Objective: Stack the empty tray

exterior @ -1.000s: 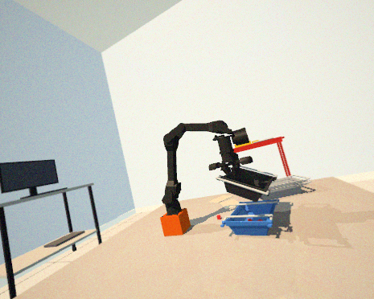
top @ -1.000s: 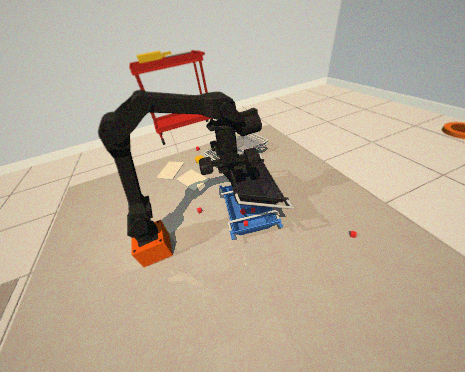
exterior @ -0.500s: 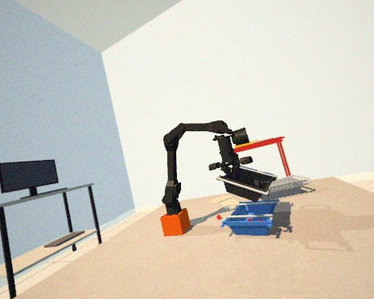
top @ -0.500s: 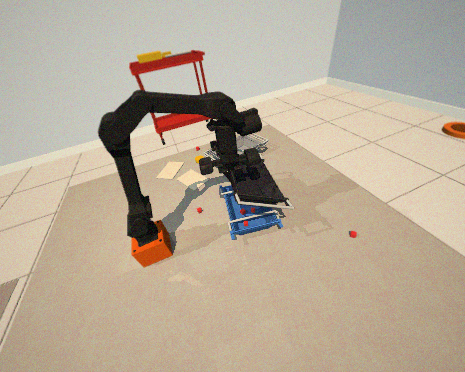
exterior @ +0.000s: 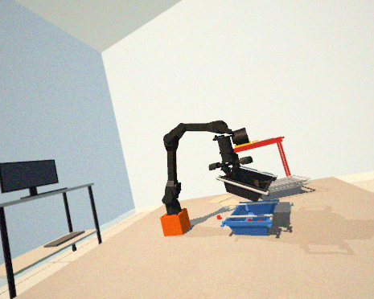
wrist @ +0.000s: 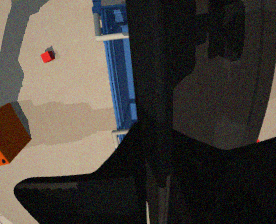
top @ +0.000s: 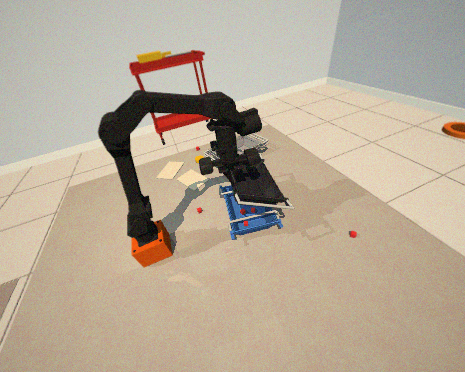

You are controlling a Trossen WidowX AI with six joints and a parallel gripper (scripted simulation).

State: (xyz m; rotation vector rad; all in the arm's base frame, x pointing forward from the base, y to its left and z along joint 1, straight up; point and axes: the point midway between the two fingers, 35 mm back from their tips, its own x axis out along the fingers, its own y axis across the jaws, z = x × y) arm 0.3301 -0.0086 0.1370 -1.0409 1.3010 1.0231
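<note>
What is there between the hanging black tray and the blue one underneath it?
Only open air, seen in the exterior view: the tilted black tray hangs above the blue tray, with a gap showing between them.
</note>
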